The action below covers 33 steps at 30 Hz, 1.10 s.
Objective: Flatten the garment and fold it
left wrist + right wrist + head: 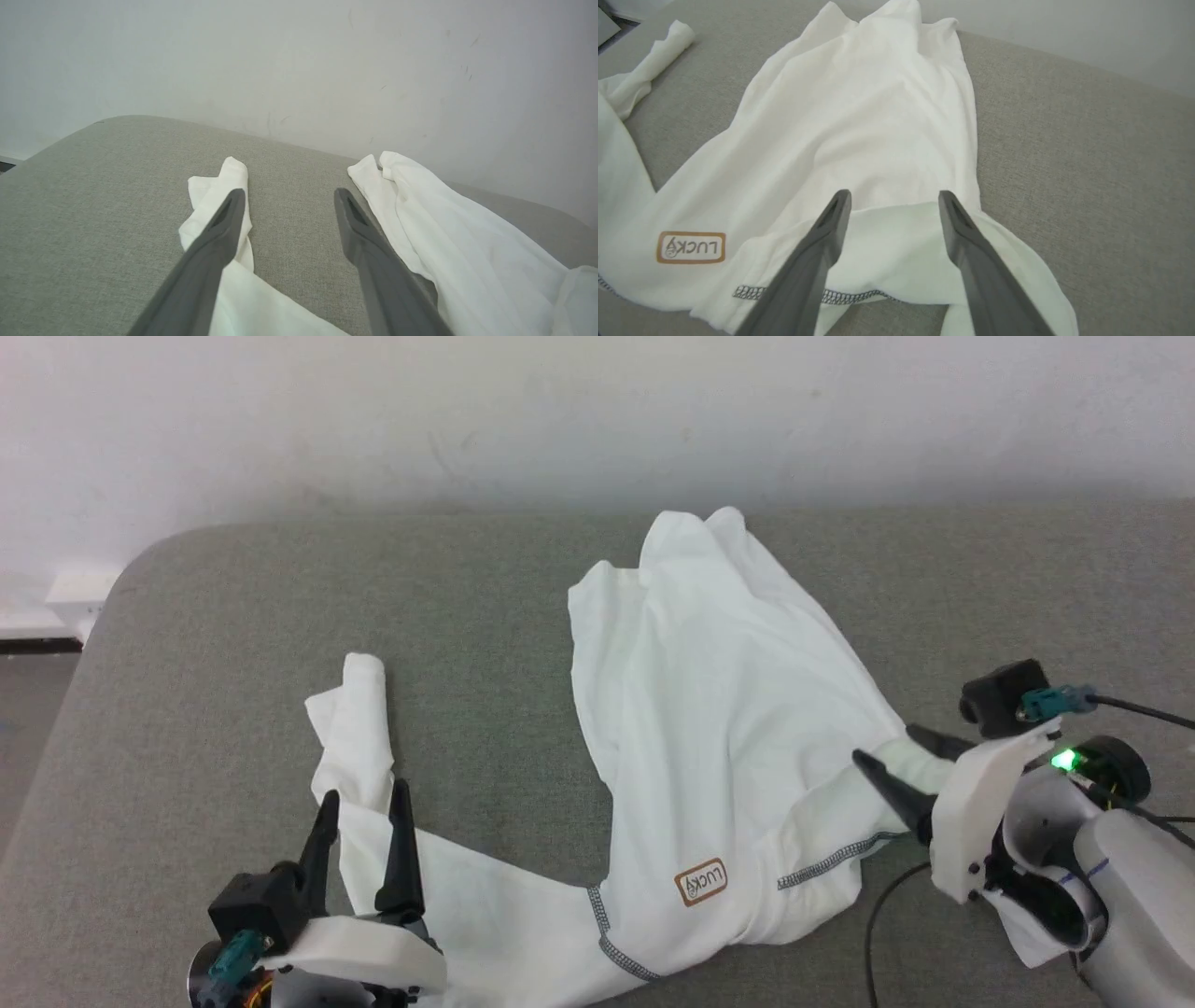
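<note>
Found the garment [709, 709] lying rumpled on the grey padded surface [233, 644], stretched away toward the wall [560, 420], with the logo patch [700, 882] and the speckled seam stitching [826, 863] at the near end. Noted the left sleeve [359, 737] trailing off sideways, twisted and bunched at its tip, and the right sleeve [892, 242] doubled over the near right edge of the body. Saw the left jaws wide open, well above the left sleeve, one finger above the cloth and the other beside it above bare padding, gripping nothing. Saw the right jaws spread wide too, pointed at the doubled-over right sleeve and straddling it, nothing held; could not tell whether the tips touched the cloth. Judged the work to be in the flattening step, with folding not yet begun: body creased and skewed, far end bunched, neither sleeve laid out straight. Reckoned the next move called for closing each set of jaws on a single thin layer at a sleeve end or shoulder and drawing outward, gently, to spare so thin a fabric. Flagged the risk of pinching two layers at once and dragging the whole shirt askew
</note>
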### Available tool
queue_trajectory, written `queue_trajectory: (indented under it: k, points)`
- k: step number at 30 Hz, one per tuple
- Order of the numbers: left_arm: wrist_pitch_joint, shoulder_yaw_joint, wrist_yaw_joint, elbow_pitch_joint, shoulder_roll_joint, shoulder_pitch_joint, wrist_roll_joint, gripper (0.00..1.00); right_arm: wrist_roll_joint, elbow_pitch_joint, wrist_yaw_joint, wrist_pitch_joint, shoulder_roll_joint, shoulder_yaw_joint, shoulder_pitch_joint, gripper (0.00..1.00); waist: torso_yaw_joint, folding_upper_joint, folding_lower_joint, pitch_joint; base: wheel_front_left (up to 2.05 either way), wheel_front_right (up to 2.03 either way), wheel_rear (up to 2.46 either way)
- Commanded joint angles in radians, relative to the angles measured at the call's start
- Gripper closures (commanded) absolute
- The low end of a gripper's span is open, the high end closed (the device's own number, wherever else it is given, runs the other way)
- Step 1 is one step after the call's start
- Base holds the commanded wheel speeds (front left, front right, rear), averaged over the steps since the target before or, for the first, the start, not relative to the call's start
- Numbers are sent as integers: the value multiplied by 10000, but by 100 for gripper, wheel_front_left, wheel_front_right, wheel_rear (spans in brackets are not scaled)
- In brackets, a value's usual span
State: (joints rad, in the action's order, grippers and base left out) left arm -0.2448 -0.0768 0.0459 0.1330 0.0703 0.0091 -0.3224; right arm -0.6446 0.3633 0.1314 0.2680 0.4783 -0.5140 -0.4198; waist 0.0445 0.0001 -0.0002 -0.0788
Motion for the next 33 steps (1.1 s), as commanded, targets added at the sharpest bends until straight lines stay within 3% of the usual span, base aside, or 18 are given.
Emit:
queue_trajectory:
  k: [1, 9, 18, 19, 20, 21, 26, 33]
  points:
    - [46, -15, 62, -57, 45, 97, 24, 0, -89, -338, -7, 276, -14, 23, 245, 0, -350, -1, 2, 370, 0, 0, 0]
    - [141, -154, 96, -171, 45, 208, -6, 0, -259, -2553, -7, 2849, -342, -305, 1376, 0, -214, -1, 2, 416, 0, 0, 0]
    - [159, -351, 79, -80, 21, 52, -71, 0, 295, -1585, -7, 3830, -1090, -1054, 813, 0, -8, -1, 2, 201, 0, 0, 0]
    - [154, -370, 74, -58, 18, 42, -81, 0, 417, -1460, -7, 3858, -1097, -1103, 766, 42, 13, -1, 2, 190, 0, 0, 0]
    - [146, -381, 74, -36, 16, 38, -90, 0, 488, -1341, -7, 3871, -1118, -1082, 767, 75, 23, -1, 2, 192, 0, 0, 0]
    - [138, -387, 77, -18, 15, 41, -98, 0, 567, -1269, -7, 3896, -1106, -1069, 792, 100, 26, -1, 2, 199, 0, 0, 0]
    - [98, -361, 138, 38, 21, 169, -140, 0, 890, -1562, -7, 3611, -1029, -414, 1388, 100, -112, -1, 2, 323, 0, 0, 0]
    - [105, -412, 217, 37, 44, 297, -144, 0, 1418, -2849, -7, 2913, -1502, 2162, 3692, 100, -440, -1, 2, 569, 0, 0, 0]
